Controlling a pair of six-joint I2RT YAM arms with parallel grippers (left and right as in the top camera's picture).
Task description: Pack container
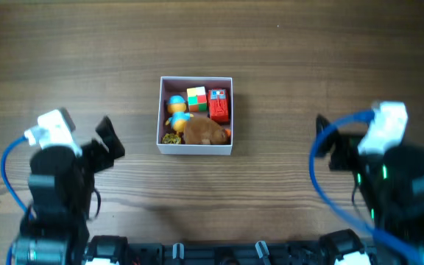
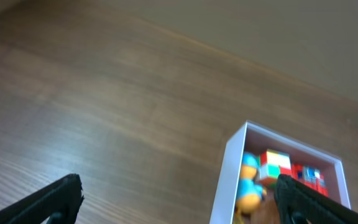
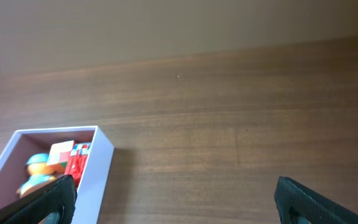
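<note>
The container is a square white-walled box with a dusty-pink inside, at the table's middle. It holds a blue-and-orange figure, a colourful cube, a red block toy, a brown plush and a small dark item. My left gripper is open and empty, left of the container. My right gripper is open and empty, to its right. The container also shows in the left wrist view and in the right wrist view.
The wooden table surrounds the container. Blue cables run along both arms. The table's front edge lies near the arm bases.
</note>
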